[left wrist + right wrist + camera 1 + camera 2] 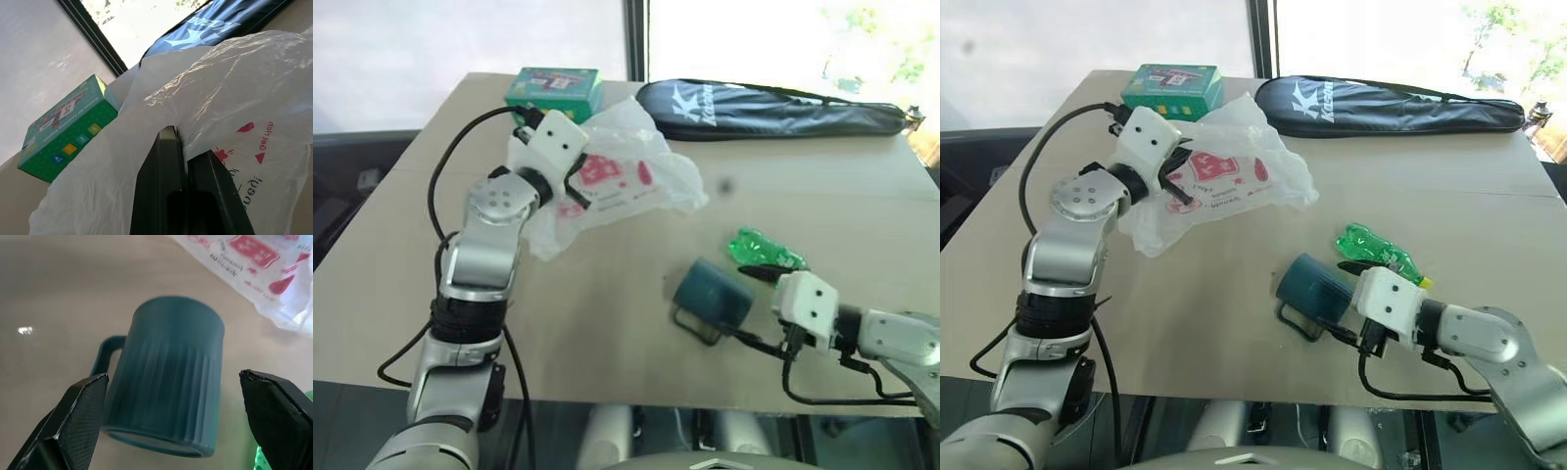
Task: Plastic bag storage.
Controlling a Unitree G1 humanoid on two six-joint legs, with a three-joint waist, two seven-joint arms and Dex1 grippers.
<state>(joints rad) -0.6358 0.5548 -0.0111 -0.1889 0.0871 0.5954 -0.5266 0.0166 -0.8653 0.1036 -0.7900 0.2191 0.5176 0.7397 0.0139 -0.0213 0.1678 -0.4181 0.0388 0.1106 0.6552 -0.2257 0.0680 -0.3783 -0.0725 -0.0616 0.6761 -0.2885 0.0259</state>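
The plastic bag (631, 162), thin white with red-pink print, lies crumpled at the back left of the table. My left gripper (576, 186) is shut on a fold of it; in the left wrist view the two black fingers (161, 191) press together with the film (234, 88) pinched between them. A dark teal mug (710, 292) lies on its side near the front right. My right gripper (173, 376) stands open with one finger on each side of the mug (166, 367), touching neither side.
A green box (553, 91) sits just behind the bag. A long black racket cover (773, 108) lies along the table's back edge. A crumpled green plastic bottle (764, 250) rests behind the mug. The tan table (607, 333) ends close in front.
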